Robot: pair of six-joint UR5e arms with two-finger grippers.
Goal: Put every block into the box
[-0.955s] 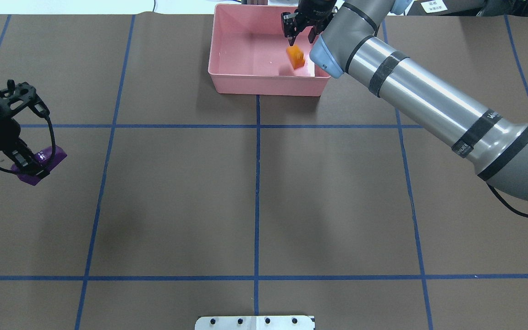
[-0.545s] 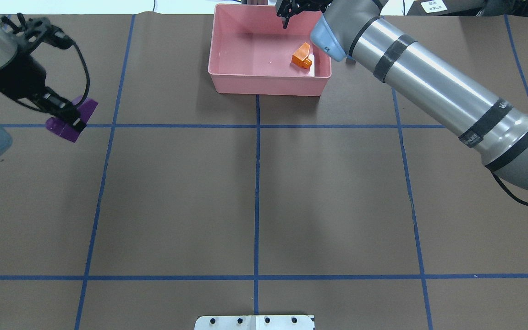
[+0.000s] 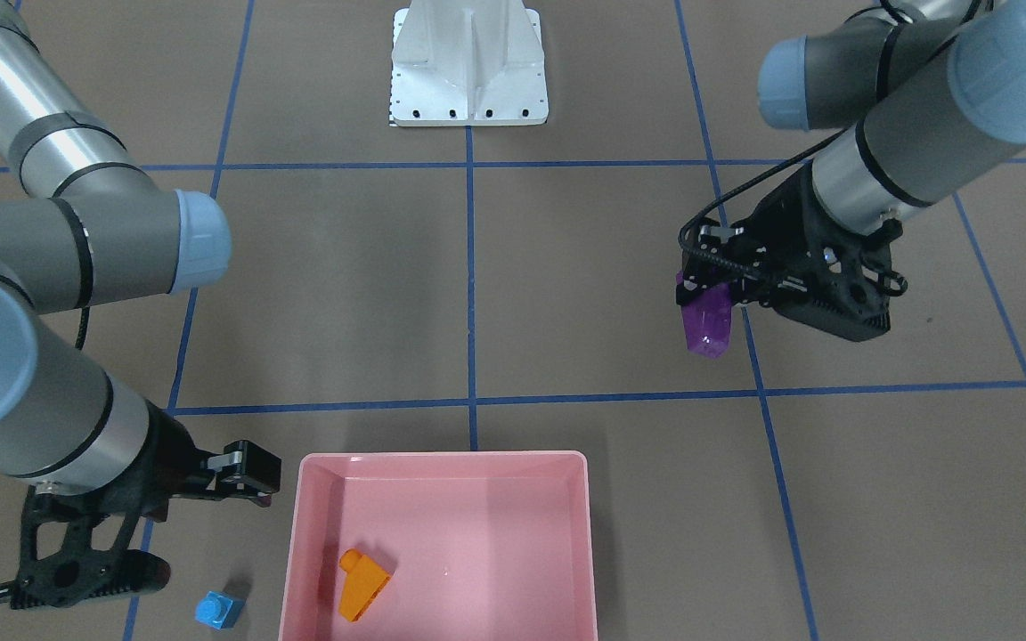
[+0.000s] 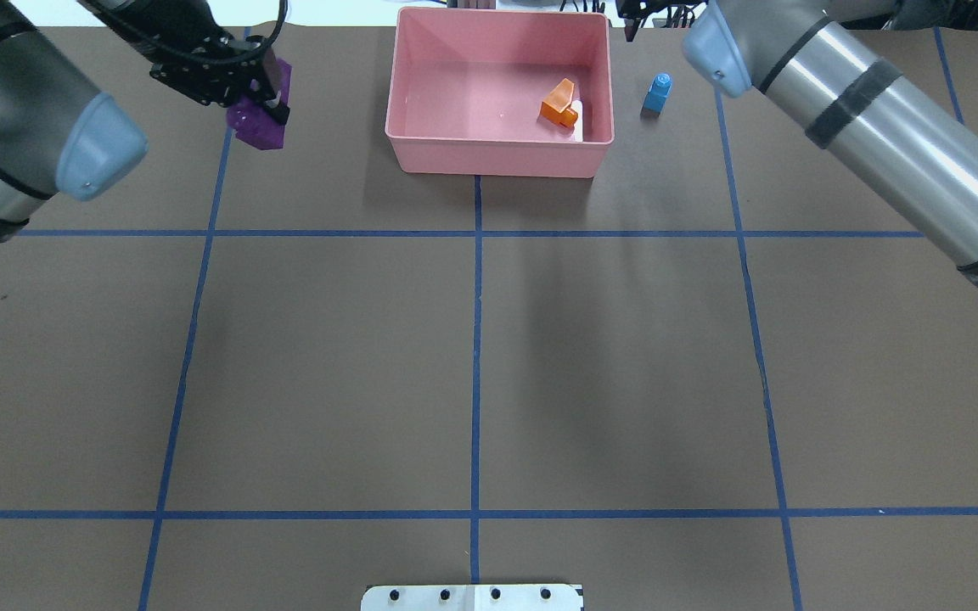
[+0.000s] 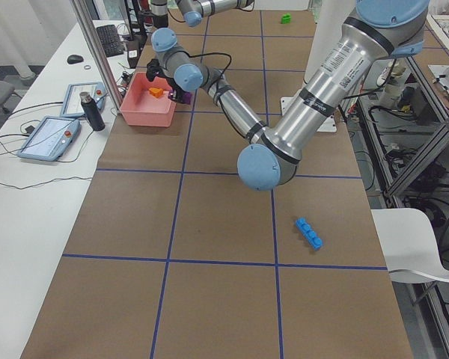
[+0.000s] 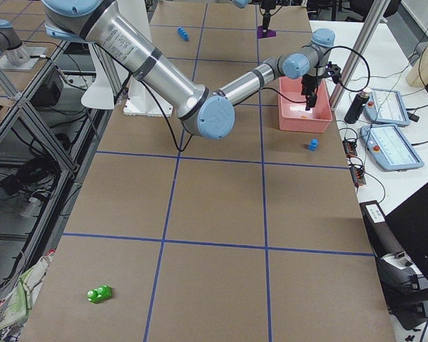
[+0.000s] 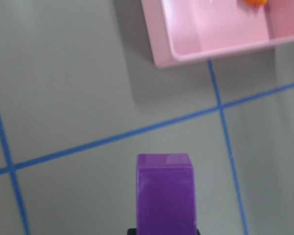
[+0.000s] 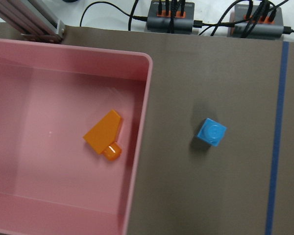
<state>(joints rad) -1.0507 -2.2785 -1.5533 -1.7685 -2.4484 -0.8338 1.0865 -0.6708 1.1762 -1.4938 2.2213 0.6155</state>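
1. Left gripper (image 3: 705,287): is clamping the purple sloped brick (image 3: 707,325) by its upper end, the fingers closed against its two sides. The brick is hanging below the fingertips, clear of the brown table (image 4: 328,356), and the wrist camera is looking down its length (image 7: 165,196). It is sitting well apart from the pink tray (image 4: 497,161), on the robot's left of it and outside its wall.

2. Right gripper (image 3: 246,474): is hovering over the table just outside the tray's corner on the robot's right. Its jaws are standing wide apart, and the overhead view is cutting it off at the top edge. Nothing is showing in its grasp.

3. Orange sloped brick (image 4: 559,102): is lying on the tray floor (image 8: 104,133), near the wall on the robot's right.

4. Small light-blue brick (image 4: 657,93): is standing on the table just beside the tray, outside that same wall (image 8: 211,132), stud up, near the right gripper.

5. Long light-blue four-stud brick (image 5: 309,232): is lying on the table at the robot's left end, well apart from the tray.

6. Green two-stud brick (image 6: 100,293): is lying on the table at the robot's right end, well apart from the tray.
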